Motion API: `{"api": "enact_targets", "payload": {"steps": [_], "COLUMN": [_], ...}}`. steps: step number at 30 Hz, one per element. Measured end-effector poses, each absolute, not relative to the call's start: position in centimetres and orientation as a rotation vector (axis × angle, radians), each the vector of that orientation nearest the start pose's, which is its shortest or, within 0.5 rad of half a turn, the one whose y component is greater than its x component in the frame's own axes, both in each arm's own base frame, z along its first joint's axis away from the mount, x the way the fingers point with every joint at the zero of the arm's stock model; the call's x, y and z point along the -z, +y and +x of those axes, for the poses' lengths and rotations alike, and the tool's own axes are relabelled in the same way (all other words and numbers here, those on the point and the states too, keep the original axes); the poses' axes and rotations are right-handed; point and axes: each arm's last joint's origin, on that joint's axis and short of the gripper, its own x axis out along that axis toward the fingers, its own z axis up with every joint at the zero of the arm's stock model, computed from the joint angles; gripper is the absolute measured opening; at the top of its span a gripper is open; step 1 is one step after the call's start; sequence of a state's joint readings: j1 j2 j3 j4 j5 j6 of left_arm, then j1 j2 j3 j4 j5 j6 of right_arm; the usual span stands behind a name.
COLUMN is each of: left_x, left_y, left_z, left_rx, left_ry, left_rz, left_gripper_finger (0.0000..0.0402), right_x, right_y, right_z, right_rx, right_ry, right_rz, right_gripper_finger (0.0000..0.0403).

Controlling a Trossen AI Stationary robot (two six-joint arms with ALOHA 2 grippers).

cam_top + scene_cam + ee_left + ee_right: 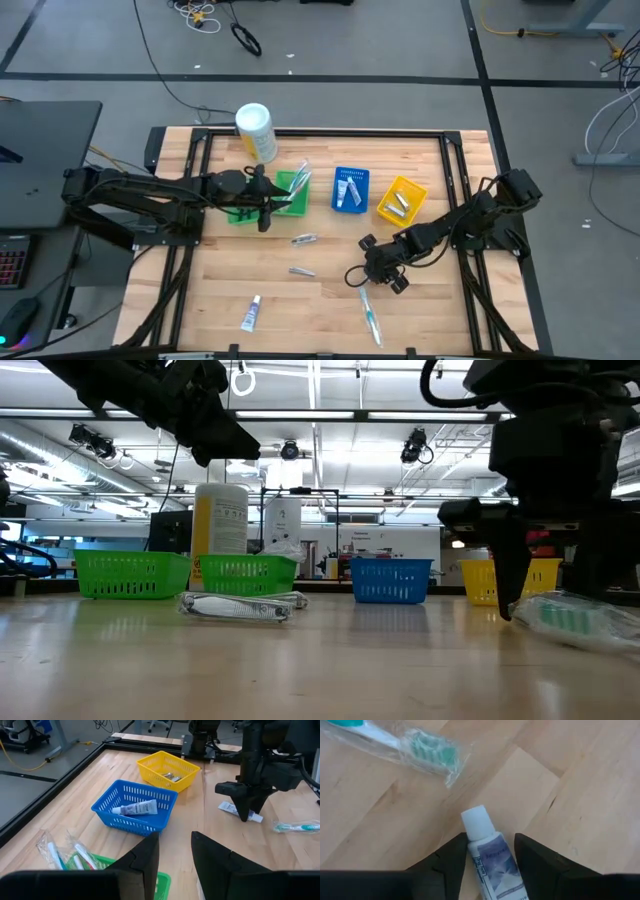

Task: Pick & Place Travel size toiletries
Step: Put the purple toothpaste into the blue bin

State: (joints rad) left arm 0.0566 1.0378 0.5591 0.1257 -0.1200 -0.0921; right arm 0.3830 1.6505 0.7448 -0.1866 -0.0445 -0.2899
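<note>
Now we have our right gripper [490, 855] spread astride a small white tube [492, 852] lying flat on the table [330, 300], one finger on each side, not yet pinching. We should close squarely on its body, below the cap, then lift straight, clear of the wrapped green toothbrush [395, 742] just beyond. Farther off, our left gripper [175, 852] hangs open by the green bin [285, 195].

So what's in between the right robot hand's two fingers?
A small white tube lying on the wooden table, seen in the right wrist view. The right gripper has one finger on each side, apparently not squeezing it yet.
</note>
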Motion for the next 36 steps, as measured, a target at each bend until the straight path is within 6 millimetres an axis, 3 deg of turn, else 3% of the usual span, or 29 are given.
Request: {"api": "enact_targets", "payload": {"steps": [10,25,36], "left_x": [-23.8,-23.8,-23.8], "left_y": [1.6,1.6,1.6], "left_z": [22.1,22.1,22.1], "left_rx": [-0.191,-0.191,-0.19], "left_ry": [0.345,0.345,0.346], "left_rz": [-0.078,-0.077,-0.077], "left_gripper_finger": [0.0121,0.0121,0.0121], "right_x": [-12.5,-13.1,-14.3], "right_y": [10.1,8.3,5.4], "right_z": [26.6,28.3,30.2], "right_rx": [-0.515,-0.394,-0.101], "right_ry": [1.026,0.931,0.774], "right_rz": [-0.405,-0.283,-0.353], "right_gripper_finger": [0.0115,0.0111,0.011]}}
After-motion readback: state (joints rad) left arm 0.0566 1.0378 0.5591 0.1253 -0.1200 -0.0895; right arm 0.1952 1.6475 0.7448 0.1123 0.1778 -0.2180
